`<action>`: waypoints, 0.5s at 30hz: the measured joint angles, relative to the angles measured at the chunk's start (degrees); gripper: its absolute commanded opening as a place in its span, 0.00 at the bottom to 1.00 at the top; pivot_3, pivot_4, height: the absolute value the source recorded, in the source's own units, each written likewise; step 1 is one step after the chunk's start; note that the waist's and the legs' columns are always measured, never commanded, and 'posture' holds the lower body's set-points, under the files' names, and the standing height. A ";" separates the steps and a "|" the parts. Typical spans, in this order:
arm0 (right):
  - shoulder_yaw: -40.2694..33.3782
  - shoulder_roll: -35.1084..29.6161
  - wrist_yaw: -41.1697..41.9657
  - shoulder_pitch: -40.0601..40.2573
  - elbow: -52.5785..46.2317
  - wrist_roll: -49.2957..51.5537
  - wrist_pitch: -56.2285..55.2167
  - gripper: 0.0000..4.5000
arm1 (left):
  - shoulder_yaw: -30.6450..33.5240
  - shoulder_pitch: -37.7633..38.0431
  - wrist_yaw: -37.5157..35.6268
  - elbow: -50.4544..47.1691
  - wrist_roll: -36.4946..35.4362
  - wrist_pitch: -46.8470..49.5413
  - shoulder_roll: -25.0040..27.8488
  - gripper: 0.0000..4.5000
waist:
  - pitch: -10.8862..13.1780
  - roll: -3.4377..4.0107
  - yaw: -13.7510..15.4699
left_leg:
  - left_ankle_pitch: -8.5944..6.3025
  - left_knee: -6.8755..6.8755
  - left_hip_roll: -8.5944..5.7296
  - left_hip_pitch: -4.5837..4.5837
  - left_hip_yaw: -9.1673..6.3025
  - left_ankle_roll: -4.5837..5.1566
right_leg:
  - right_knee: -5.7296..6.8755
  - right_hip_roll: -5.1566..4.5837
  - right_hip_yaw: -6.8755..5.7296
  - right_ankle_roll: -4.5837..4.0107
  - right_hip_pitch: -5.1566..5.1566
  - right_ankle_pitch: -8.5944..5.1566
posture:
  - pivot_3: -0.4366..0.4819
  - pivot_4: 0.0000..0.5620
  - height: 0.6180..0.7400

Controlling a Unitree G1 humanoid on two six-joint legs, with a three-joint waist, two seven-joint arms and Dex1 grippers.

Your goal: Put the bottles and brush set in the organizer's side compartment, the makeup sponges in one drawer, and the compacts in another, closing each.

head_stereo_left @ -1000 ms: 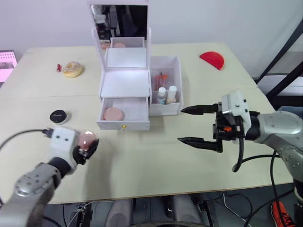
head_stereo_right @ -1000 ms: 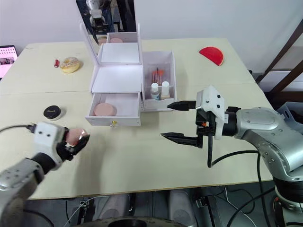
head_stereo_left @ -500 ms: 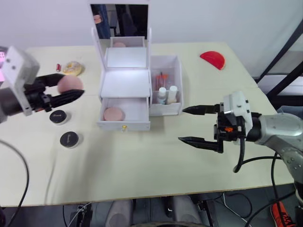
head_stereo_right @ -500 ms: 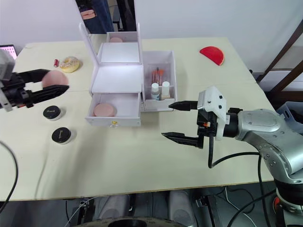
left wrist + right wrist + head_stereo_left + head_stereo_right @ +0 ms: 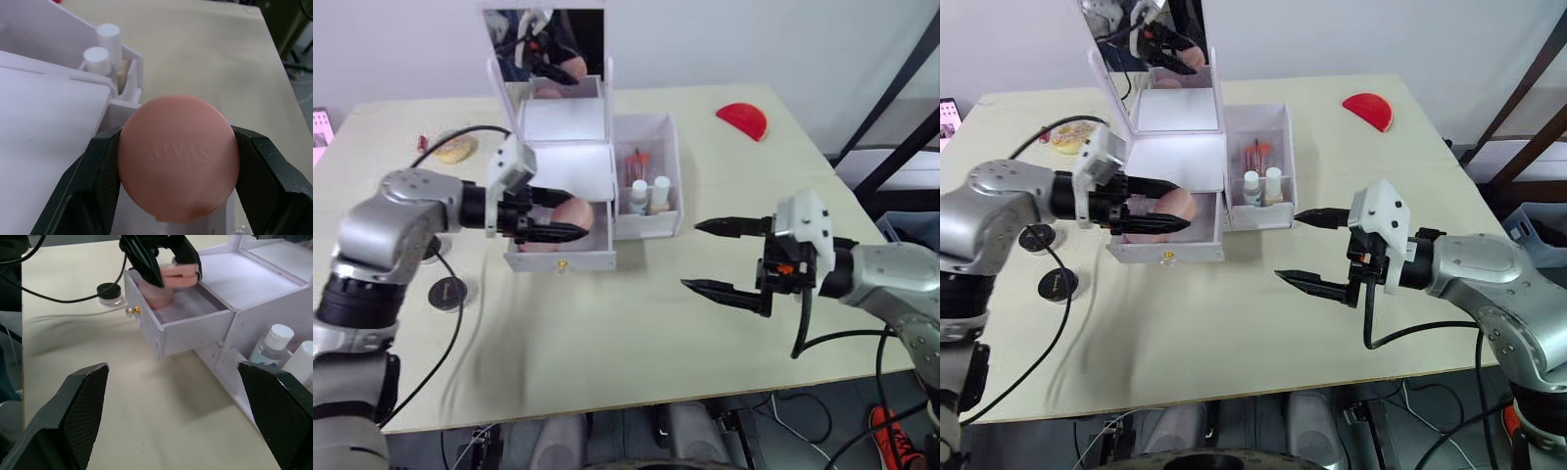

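One makeup sponge (image 5: 573, 211) sits pinched in the left pincer (image 5: 548, 217) over the open drawer (image 5: 563, 257), above another sponge (image 5: 157, 297). Next: lower, release. The right pincer (image 5: 710, 257) hangs spread, idle.

**Table and the objects resting on it**

A pale table (image 5: 636, 333) carries a white organizer (image 5: 570, 171) near its far middle, with a mirror raised at the back and the bottom drawer (image 5: 563, 257) pulled out. Far right lies a red half-round piece (image 5: 742, 120); far left, a doughnut (image 5: 456, 148) with a small red item (image 5: 420, 143) just beside it. A black compact (image 5: 446, 292) sits near the left edge, a second (image 5: 1035, 238) behind it.
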 measured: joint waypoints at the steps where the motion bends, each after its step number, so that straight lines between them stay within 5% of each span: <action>1: -0.02 0.00 -0.19 0.02 -0.02 0.01 0.02 1.00 | -0.28 -0.06 -0.08 0.34 0.56 -0.31 -0.32 0.59 | 0.00 0.00 0.01 | 0.00 0.00 0.00 -0.01 -0.02 0.00 | 0.01 0.02 0.00 0.01 0.00 -0.01 | 0.48 0.27 1.00; 15: -0.66 0.00 -2.73 0.36 -1.48 1.28 0.38 1.00 | -1.98 -1.08 -2.48 2.44 4.55 -2.02 -2.52 0.59 | 0.00 0.00 0.16 | 0.00 0.04 0.01 0.00 -0.07 0.01 | 0.07 0.05 0.01 0.02 0.02 -0.01 | 0.48 0.27 1.00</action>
